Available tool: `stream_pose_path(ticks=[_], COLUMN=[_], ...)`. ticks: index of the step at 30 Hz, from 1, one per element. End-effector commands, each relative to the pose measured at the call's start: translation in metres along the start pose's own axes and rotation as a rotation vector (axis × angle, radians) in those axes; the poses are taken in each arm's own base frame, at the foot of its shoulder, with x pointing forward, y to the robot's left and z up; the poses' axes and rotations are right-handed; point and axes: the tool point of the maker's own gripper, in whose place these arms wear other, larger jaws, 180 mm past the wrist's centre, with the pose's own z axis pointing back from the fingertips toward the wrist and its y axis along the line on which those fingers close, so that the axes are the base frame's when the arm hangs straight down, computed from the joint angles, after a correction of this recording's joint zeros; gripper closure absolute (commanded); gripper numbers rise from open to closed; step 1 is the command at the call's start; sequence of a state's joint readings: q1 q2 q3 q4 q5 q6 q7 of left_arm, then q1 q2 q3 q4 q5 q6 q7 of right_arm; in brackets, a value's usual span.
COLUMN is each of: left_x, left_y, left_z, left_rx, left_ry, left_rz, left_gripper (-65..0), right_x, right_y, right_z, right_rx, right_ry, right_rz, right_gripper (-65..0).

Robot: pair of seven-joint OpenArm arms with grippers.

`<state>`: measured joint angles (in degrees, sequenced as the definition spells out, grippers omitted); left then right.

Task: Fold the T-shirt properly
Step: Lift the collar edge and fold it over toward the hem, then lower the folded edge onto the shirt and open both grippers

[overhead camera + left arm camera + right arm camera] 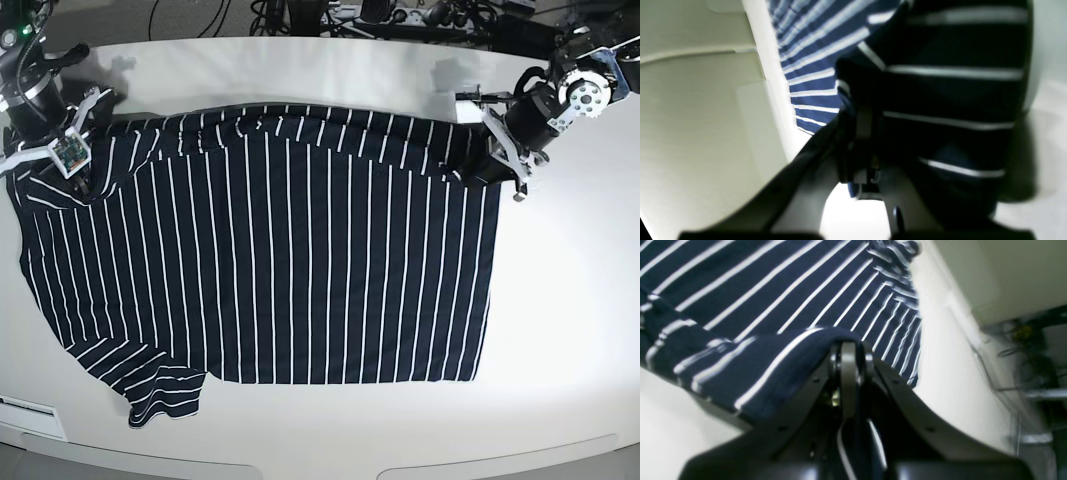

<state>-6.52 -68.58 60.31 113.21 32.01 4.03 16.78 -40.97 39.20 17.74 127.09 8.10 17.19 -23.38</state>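
Observation:
The dark navy T-shirt [300,270] with thin white stripes lies spread across the white table [570,330], its top edge folded over in a band along the back. My left gripper [497,172] is shut on the shirt's back right corner. In the left wrist view, striped cloth [950,90] hangs bunched over that gripper [862,130]. My right gripper [82,178] is shut on the shirt's back left edge near the sleeve. In the right wrist view, a fold of cloth [750,373] drapes over the closed gripper [848,351]. One sleeve [165,395] lies crumpled at the front left.
Cables and equipment [400,15] crowd the back edge of the table. The rounded front edge [330,455] runs close below the shirt's hem. Bare tabletop lies right of the shirt. In the right wrist view the table edge [977,350] and clutter beyond it show.

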Motion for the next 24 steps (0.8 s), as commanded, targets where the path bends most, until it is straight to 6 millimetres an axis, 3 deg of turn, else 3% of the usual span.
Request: stream_pose_path(ticks=[1, 8, 17, 24], left_x=[-0.004, -0.018, -0.035, -0.036], left_y=[0.011, 0.013, 0.043, 0.046], left_z=[-0.002, -0.017, -0.016, -0.015], left_rx=[0.038, 0.068, 0.194, 0.205], left_ry=[-0.004, 0.037, 0.114, 0.115], left_rz=[-0.013, 0.0, 0.012, 0.014], left_gripper=[0.0, 0.0, 0.0, 0.0], right_x=[0.005, -0.014, -0.005, -0.001], right_y=[-0.013, -0.026, -0.037, -0.04], right_z=[-0.004, -0.024, -0.026, -0.027], right_rx=[-0.029, -0.015, -0.027, -0.032], right_ry=[-0.029, 0.004, -0.022, -0.038], right_rz=[0.009, -0.038, -0.035, -0.046], right_gripper=[0.0, 0.0, 0.0, 0.0])
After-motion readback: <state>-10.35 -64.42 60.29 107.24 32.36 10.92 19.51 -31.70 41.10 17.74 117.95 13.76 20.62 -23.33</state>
